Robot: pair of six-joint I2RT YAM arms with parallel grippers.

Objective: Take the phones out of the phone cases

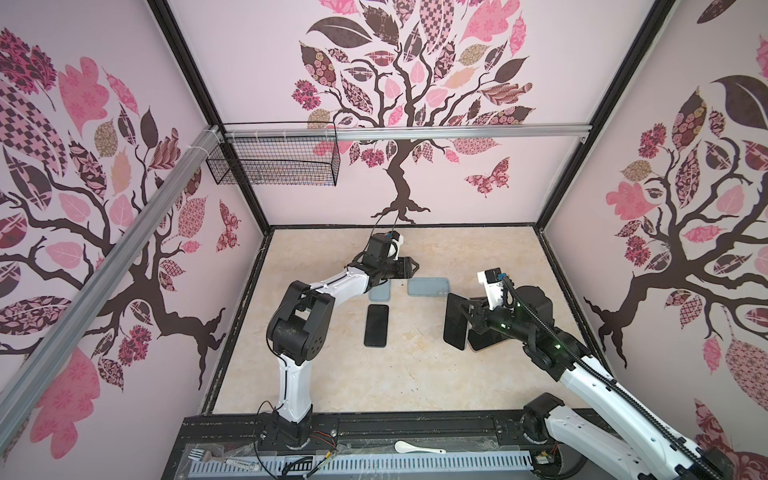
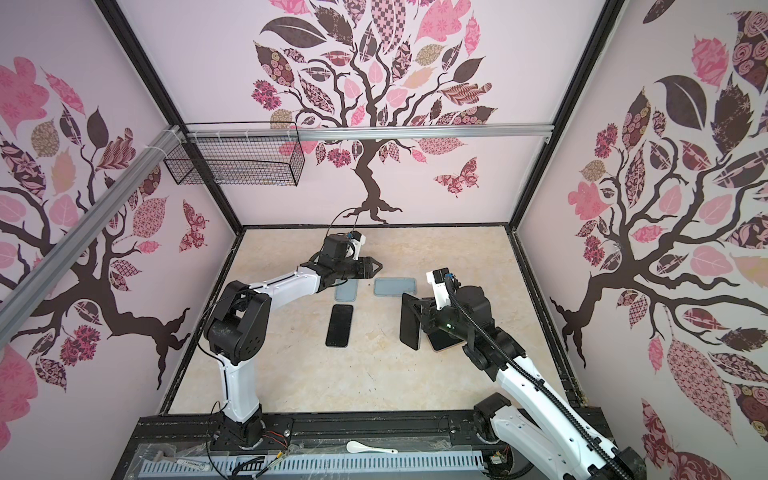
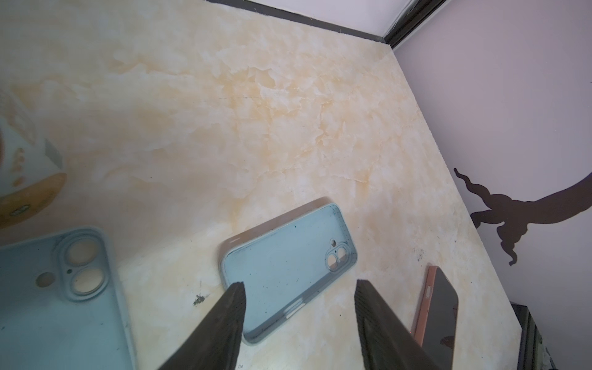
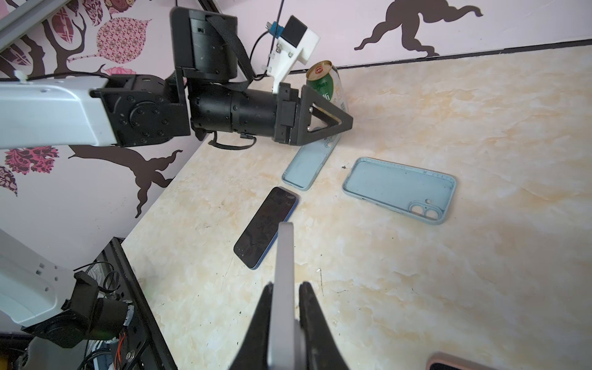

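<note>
Right gripper (image 4: 286,288), mine: closed narrow on the upright phone (image 4: 284,250), pinching it across its flat faces. The phone is held clear of the table (image 1: 374,374). In both top views it stands on edge in the air, long axis running 12 to 6, dark face turned toward 9 o'clock.

Left gripper (image 3: 299,285), mine: jaws wide, nothing between them. It hangs above the empty case (image 1: 380,294) and, going by the right wrist view, is apart from it. The second empty case (image 1: 428,286) lies just beside the first at its 3 o'clock, long axis 9 to 3. The black phone (image 1: 376,325) lies flat at 6 o'clock of the first case, long axis 12 to 6.

Outstanding item, in my judgement: the cased phone (image 1: 481,345), flat on the table in its peach case. It lies at about 4 o'clock of my right gripper, close under that wrist. It is well apart from my left gripper, toward its 4 to 5 o'clock, so the right arm is plainly nearer. My own arm hides most of it, and I cannot tell its long axis.

Assessment: my nearer gripper is occupied. The next move calls for handing the upright phone over to my left gripper first. Bare table lies at its 9 o'clock, between it and the black phone.
</note>
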